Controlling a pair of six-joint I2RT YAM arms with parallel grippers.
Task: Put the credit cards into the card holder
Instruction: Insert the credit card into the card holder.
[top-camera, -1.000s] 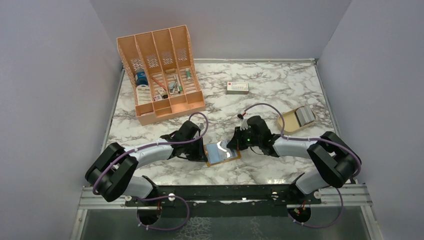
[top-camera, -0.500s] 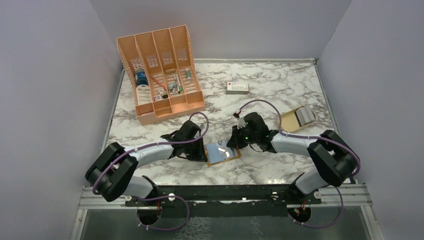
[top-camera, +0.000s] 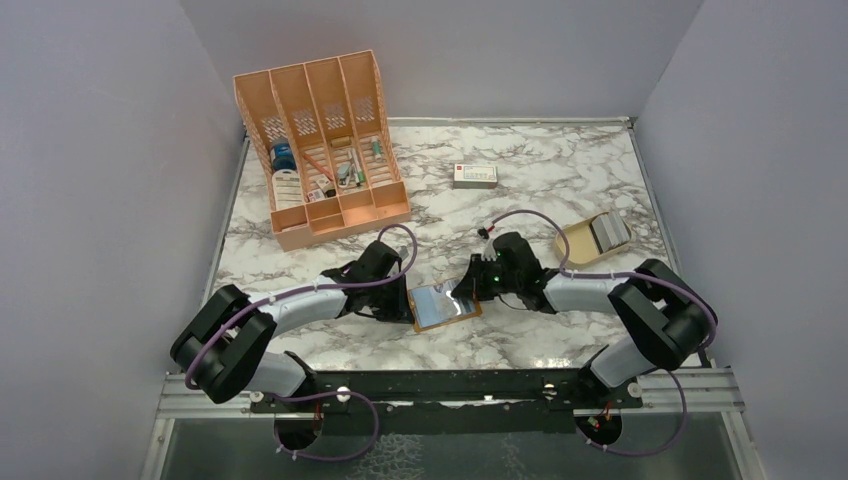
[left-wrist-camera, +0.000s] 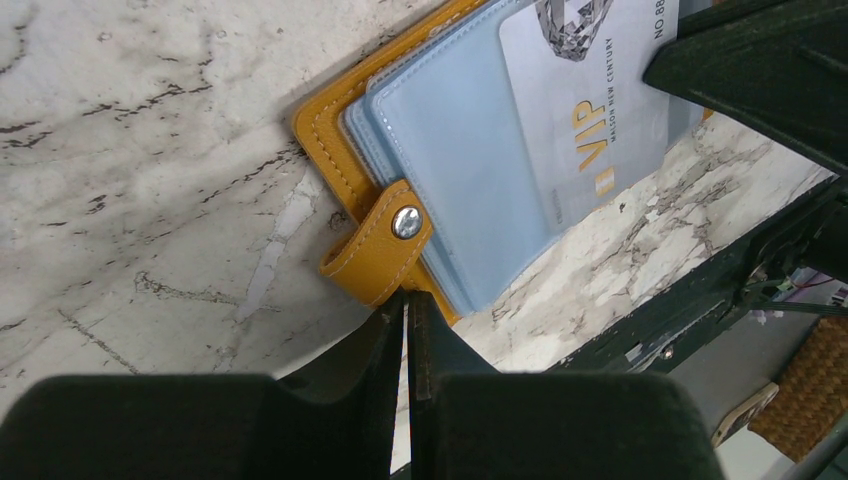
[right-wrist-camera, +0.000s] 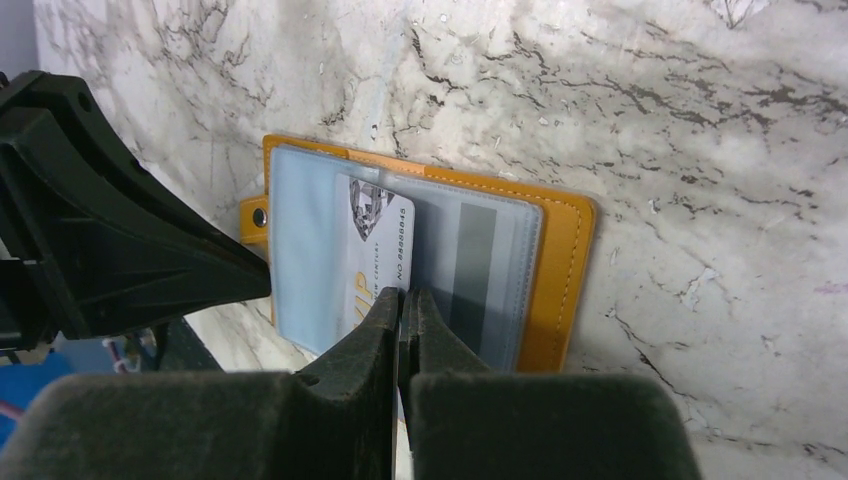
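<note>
Top external: the card holder (top-camera: 443, 306) is lying open between the left gripper (top-camera: 404, 302) and the right gripper (top-camera: 468, 290). More credit cards (top-camera: 608, 232) are sitting in the tan dish (top-camera: 572, 246), close together.

Left wrist: the closed jaws are resting at the strap (left-wrist-camera: 385, 245); whether they are pinching it cannot be told.

Right wrist: the jaws are clamping a credit card (right-wrist-camera: 375, 245) that is sitting partly in a pocket. Slide it in parallel to the sleeve, because the left gripper is crowding the strap side.

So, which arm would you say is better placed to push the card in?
Right: the right gripper pinches the credit card partly inside the card holder; the left gripper sits by the strap.
</note>
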